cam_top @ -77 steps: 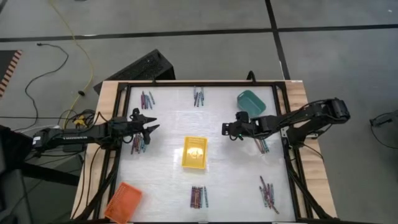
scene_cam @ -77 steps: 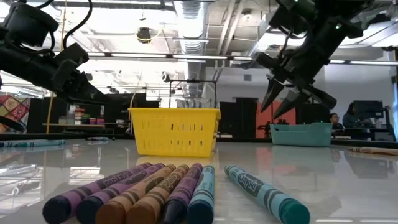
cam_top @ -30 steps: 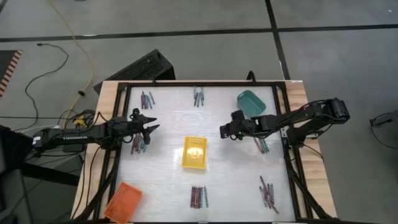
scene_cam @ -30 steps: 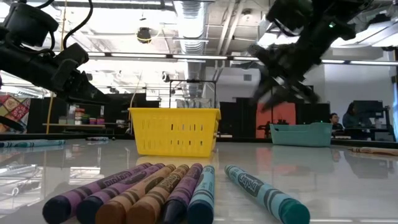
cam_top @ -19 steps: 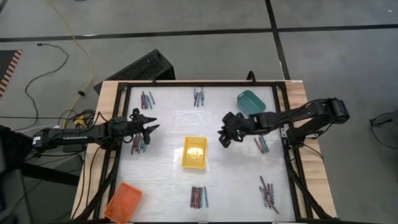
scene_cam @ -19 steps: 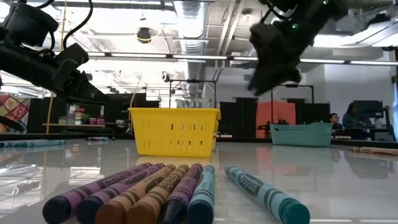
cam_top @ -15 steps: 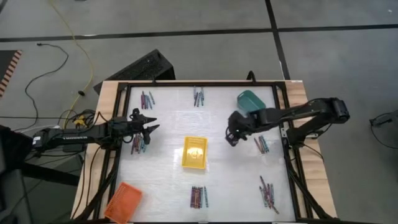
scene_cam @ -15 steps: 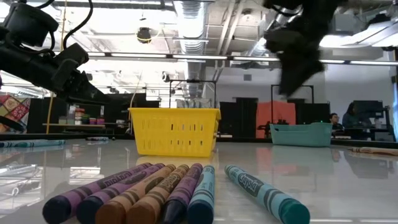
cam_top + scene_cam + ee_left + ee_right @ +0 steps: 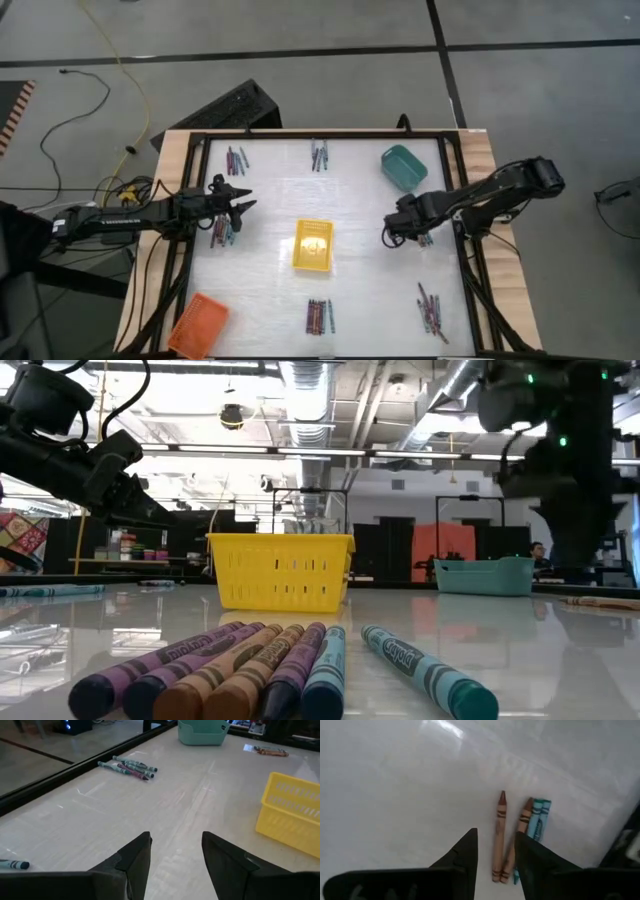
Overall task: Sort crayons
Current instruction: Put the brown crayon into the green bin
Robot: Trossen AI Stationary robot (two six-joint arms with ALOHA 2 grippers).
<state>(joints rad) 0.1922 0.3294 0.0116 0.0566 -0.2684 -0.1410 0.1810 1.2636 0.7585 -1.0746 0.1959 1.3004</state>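
Note:
Crayons lie flat on the white table in several small piles: far left [image 9: 237, 158], far middle [image 9: 320, 153], near middle [image 9: 318, 316], near right [image 9: 432, 308]. One more pile [image 9: 222, 232] lies by my left gripper [image 9: 240, 205], which hangs open and level above the table's left side, holding nothing. My right gripper [image 9: 392, 232] points down, open, above the pile by the right edge [image 9: 423, 235]. In the right wrist view two brown crayons [image 9: 498, 837] and teal ones [image 9: 538, 819] lie just beyond its fingertips [image 9: 495, 851], untouched.
A yellow tray [image 9: 313, 245] stands mid-table, a teal tray [image 9: 404, 167] at the far right, an orange tray [image 9: 198, 322] on the near left corner. A black frame [image 9: 190, 250] borders the table. Bare surface lies between the trays.
My right gripper has swung from beside the teal tray toward the table's right edge and a little nearer, tipping from nearly level to pointing down over the right-edge crayon pile. No crayon has moved.

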